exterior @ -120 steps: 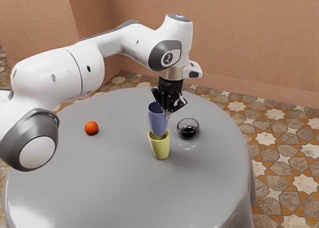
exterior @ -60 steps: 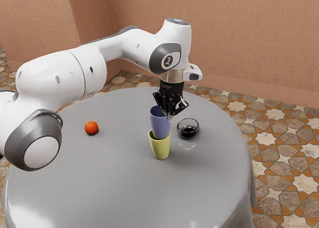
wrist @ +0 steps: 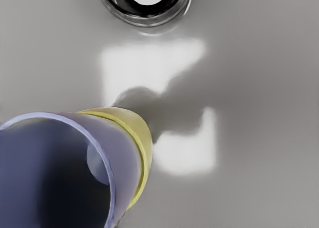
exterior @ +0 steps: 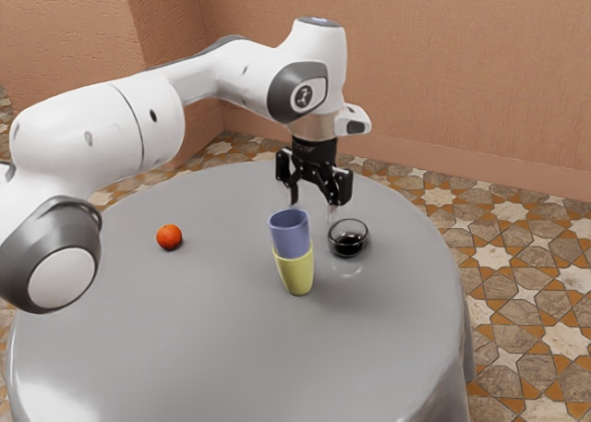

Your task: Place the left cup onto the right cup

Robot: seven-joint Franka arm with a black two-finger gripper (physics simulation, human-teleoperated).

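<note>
Grey table holds purple cup nested inside half-hidden yellow cup.

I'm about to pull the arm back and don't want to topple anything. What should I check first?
1. Purple cup nested in yellow cup: ok.
2. Stack upright on the table: ok.
3. Gripper open, above the purple cup's rim, not touching it: ok.
4. Bowl apart from the stack: ok.
5. Ball far off, toward the exterior view's left: ok.
6. How firmly the purple cup is seated: cannot tell.
</note>
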